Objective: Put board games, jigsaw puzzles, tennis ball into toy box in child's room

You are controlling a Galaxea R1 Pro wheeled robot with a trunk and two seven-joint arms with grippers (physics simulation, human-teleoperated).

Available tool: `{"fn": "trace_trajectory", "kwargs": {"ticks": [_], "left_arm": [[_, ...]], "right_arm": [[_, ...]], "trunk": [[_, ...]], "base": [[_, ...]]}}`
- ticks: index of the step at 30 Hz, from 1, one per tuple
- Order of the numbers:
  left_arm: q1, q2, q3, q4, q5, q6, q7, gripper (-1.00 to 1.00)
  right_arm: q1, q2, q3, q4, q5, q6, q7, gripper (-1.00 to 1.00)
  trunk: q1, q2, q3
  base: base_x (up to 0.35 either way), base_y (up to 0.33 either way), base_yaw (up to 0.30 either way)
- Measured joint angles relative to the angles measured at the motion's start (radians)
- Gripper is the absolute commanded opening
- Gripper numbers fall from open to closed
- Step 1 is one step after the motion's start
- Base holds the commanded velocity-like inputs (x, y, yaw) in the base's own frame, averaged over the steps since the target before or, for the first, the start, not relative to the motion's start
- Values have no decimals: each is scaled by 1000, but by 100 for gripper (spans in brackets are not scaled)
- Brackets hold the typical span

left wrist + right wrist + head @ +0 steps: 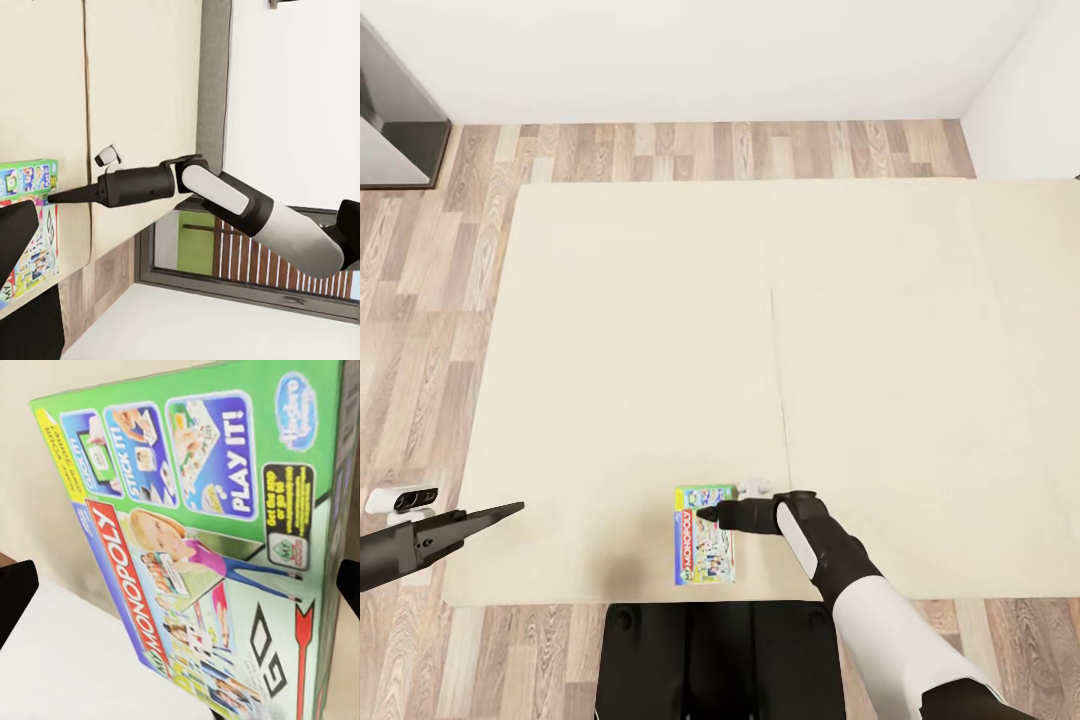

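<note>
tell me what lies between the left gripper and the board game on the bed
Nothing but bare beige mattress: in the head view the left gripper points toward the board game with no object between them.

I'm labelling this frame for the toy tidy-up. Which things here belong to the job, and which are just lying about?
Part of the job:
- Monopoly board game, lying flat near the bed's front edge
- bed it lies on
- right tool, at the game's edge
- left tool, hanging off the bed's side

Just about:
- dark cabinet
- wood floor

Right gripper reaches forward low with its jaws spread, while left gripper hangs aside.
</note>
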Motion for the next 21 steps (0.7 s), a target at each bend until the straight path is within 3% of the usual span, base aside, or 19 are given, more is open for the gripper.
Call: {"fn": "trace_trajectory", "kwargs": {"ticks": [15,21], "left_arm": [[0,0,0,0,0,0,0,100],[0,0,0,0,0,0,0,100]], "right_arm": [[0,0,4,10,2,-5,-11,100],[0,0,6,10,2,-6,-10,100]], "trunk": [[0,0,0],[0,0,0]], "base": [[0,2,0],[0,113,0]]}}
